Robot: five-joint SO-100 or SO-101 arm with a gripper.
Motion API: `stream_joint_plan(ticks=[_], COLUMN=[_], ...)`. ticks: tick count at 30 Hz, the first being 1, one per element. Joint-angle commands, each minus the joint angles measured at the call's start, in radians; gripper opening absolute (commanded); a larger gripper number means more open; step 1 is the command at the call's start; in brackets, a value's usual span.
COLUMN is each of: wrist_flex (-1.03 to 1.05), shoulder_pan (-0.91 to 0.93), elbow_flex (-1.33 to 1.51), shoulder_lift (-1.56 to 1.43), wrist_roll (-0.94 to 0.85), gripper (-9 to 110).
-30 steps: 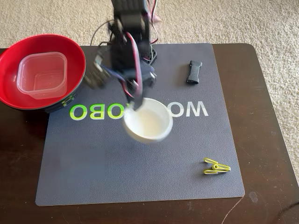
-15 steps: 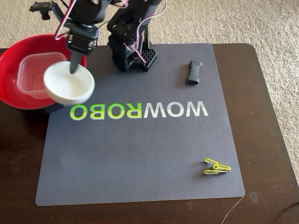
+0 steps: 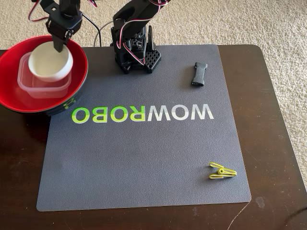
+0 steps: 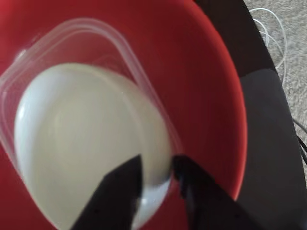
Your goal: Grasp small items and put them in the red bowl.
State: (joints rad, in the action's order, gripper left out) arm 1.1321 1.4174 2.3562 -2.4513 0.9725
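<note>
The red bowl (image 3: 82, 60) stands at the mat's far left corner in the fixed view and fills the wrist view (image 4: 201, 86). Inside it lies the clear square tub (image 3: 29, 79), also in the wrist view (image 4: 110, 43). The small white round dish (image 3: 48, 62) sits in the tub (image 4: 81, 143). My gripper (image 3: 60, 47) hangs over the bowl, its black fingers astride the dish's far rim (image 4: 158, 165) and closed on it. The black clip-like piece (image 3: 199, 74) lies at the mat's far right. The yellow-green clothespin (image 3: 221, 171) lies near the front right.
The arm's black base (image 3: 134, 48) stands at the mat's far edge, beside the bowl. A grey mat (image 3: 144, 163) printed WOWROBO covers the dark table (image 3: 273, 120). Beige carpet and cables lie beyond the table (image 4: 283, 43).
</note>
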Motion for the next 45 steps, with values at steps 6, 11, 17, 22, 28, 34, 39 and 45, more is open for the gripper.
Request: stream_joint_plan(ticks=[6, 11, 17, 22, 28, 34, 39, 45], wrist_flex=[0.018, 0.144, 0.333, 0.382, 0.402, 0.393, 0.405, 0.506], shoulder_pan=[-0.135, -0.479, -1.186, -1.447, -1.658, -1.894, -1.948, -1.931], elbow_flex=[-0.112, -0.434, -0.959, -1.23, -1.387, -1.404, -1.611, -2.034], shoulder_lift=[-0.112, -0.103, 0.258, 0.815, 1.215, 1.295, 1.47, 1.804], wrist_roll=[-0.074, -0.23, -0.35, -0.437, -0.669, -0.822, -0.881, -0.876], gripper=[33, 33, 32, 32, 31, 31, 31, 31])
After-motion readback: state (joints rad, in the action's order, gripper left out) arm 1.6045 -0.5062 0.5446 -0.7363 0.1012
